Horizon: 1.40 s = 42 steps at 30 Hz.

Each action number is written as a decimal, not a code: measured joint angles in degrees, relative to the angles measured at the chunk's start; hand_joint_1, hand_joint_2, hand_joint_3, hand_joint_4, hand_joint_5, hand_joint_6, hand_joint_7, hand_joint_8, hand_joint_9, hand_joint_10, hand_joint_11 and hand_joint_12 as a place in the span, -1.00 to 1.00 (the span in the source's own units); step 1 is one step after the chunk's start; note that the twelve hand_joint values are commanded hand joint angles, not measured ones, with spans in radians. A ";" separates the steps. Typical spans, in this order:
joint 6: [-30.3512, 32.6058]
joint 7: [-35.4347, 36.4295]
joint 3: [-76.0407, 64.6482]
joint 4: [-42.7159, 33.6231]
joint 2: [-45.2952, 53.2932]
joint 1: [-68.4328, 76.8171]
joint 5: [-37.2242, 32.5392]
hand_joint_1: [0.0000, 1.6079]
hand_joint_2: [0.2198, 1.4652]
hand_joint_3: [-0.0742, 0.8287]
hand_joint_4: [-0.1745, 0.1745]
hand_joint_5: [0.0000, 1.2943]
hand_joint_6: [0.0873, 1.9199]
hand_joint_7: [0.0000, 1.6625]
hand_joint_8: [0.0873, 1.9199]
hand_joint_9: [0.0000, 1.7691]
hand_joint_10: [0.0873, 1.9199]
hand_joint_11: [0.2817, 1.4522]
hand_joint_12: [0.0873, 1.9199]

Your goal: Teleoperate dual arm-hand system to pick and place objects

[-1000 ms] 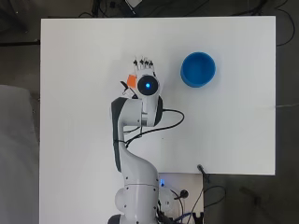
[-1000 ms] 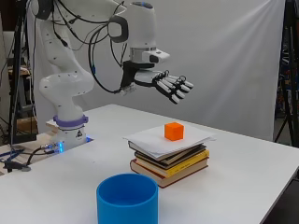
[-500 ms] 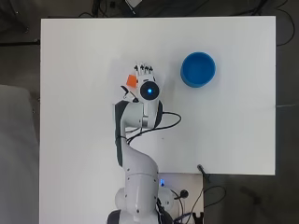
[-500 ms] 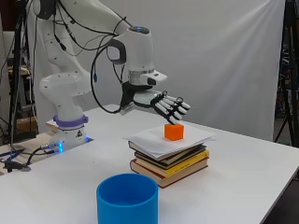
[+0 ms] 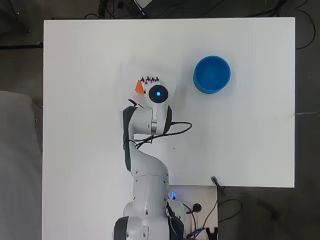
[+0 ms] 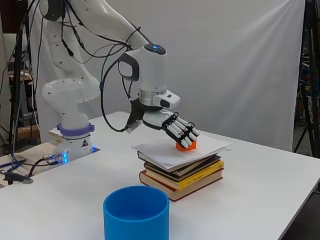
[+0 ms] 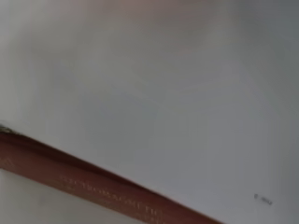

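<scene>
**Hand laid over the orange cube on the book stack**

The white table (image 6: pixel 280 190) is occupied by the white arm (image 6: pixel 75 90), a stack of books (image 6: pixel 182 172) and a blue cup (image 6: pixel 136 214). A white sheet of paper (image 6: pixel 175 152) is laid on top of the stack, and the orange cube (image 6: pixel 186 146) is seen on that sheet. The hand (image 6: pixel 175 127) is placed over the cube, its fingers (image 6: pixel 186 134) bent down onto it; whether the cube is gripped cannot be told.
</scene>
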<state>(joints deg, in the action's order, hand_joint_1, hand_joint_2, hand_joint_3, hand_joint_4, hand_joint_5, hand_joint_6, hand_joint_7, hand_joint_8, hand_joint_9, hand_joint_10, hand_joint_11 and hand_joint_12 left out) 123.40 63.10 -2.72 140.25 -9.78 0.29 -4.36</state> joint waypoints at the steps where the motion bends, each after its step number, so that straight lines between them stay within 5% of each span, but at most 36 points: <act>1: -0.55 0.62 -0.12 -0.01 0.45 -0.01 -0.39 -0.70 0.28 -0.82 -0.05 -0.44 -1.00 -0.38 -1.00 -0.30 -1.00 -0.55 -1.00; 2: -1.45 1.20 -0.26 -0.41 0.93 -0.04 -0.88 -0.57 0.36 -0.82 0.09 -0.24 -1.00 -0.28 -1.00 -0.24 -1.00 -0.51 -1.00; 3: -2.97 1.72 -0.45 -1.24 1.59 -0.08 -1.60 -0.09 0.40 -0.85 -0.28 0.03 -0.69 -0.12 -0.68 -0.09 -0.64 -0.29 -0.99; 5: -6.85 3.03 -1.00 -3.49 3.35 -0.19 -3.74 0.16 0.53 -0.85 0.29 0.20 -0.01 0.11 0.26 0.22 0.41 -0.12 0.07; 6: -8.59 3.95 -1.24 -4.53 4.10 -0.22 -4.83 0.17 0.58 -0.84 0.51 0.20 0.17 0.15 0.55 0.31 0.70 -0.10 0.41; 8: -10.77 5.34 -1.59 -5.59 4.65 -0.29 -6.81 0.17 0.62 -0.84 0.72 0.18 0.31 0.16 0.81 0.37 0.93 -0.08 0.72; 11: -8.74 6.38 -1.95 -4.62 2.20 -0.46 -8.03 0.16 0.61 -0.84 0.94 0.20 0.31 0.18 0.91 0.41 0.99 0.00 0.82; 16: -3.06 5.32 -2.02 -6.73 -3.72 -0.70 -6.61 0.19 0.56 -0.84 1.00 0.27 0.24 0.25 0.98 0.51 1.00 0.17 0.86; 22: -7.81 -0.41 -3.14 -16.07 -8.53 -1.75 1.44 0.18 0.57 -0.83 1.00 0.26 0.25 0.28 0.93 0.52 0.98 0.17 0.86; 29: -10.27 -2.22 -9.72 -18.35 -13.69 -3.78 7.82 0.18 0.56 -0.84 1.00 0.28 0.24 0.40 0.97 0.62 1.00 0.26 0.87; 34: -11.58 -4.49 -12.29 -21.26 -9.87 -4.33 10.77 0.19 0.55 -0.84 1.00 0.30 0.20 0.52 1.00 0.73 1.00 0.41 0.88; 42: -10.63 -1.32 -16.49 -30.08 6.68 -6.29 5.53 0.20 0.53 -0.84 1.00 0.34 0.16 0.65 1.00 0.82 1.00 0.54 0.87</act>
<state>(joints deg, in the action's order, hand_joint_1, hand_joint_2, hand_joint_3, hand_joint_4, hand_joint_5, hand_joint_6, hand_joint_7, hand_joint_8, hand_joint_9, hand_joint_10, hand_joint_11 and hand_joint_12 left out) 112.77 61.78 -19.22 110.17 -3.10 -6.00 1.17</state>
